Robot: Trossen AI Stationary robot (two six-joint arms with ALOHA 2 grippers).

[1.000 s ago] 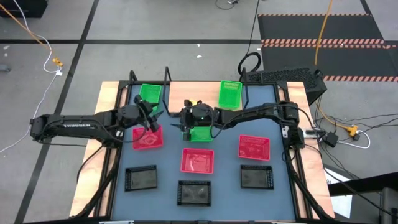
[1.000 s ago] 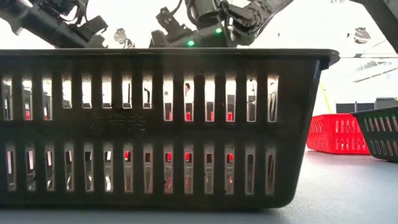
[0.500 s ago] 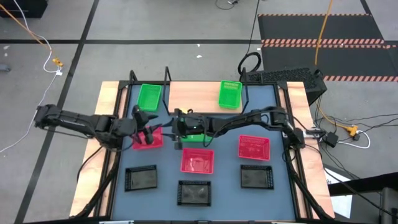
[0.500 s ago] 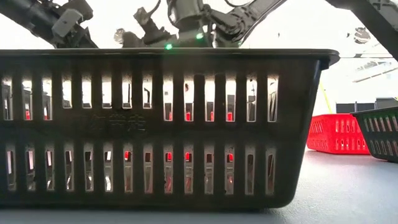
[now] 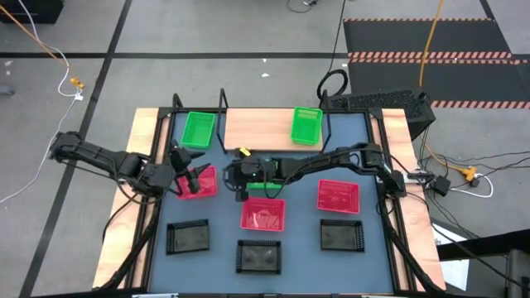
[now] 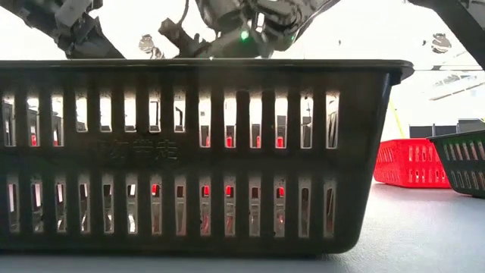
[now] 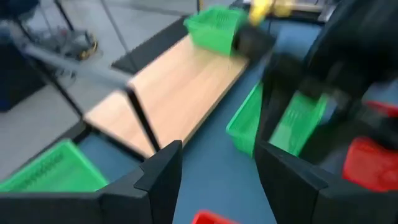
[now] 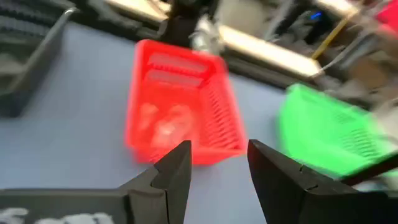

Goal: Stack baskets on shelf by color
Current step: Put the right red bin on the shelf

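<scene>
Both arms have shifted slightly left and toward the bench front vs a sec ago. Left gripper [image 5: 192, 171] now sits over the pink basket [image 5: 196, 182] at bench left, jaws apart w/ nothing between them. Right gripper [image 5: 234, 174] has swung left past the loose green basket [image 5: 263, 184], also open and empty; that basket is mostly hidden under the arm. Shelf [image 5: 257, 129] carries one green basket at its right end [image 5: 306, 125], another sits on the bench just left of it, unchanged. Two more pink baskets [image 5: 262, 213] [image 5: 338, 195] and three black ones [image 5: 187, 237] [image 5: 259, 256] [image 5: 342, 235] stay put on the bench [image 5: 302, 248].
</scene>
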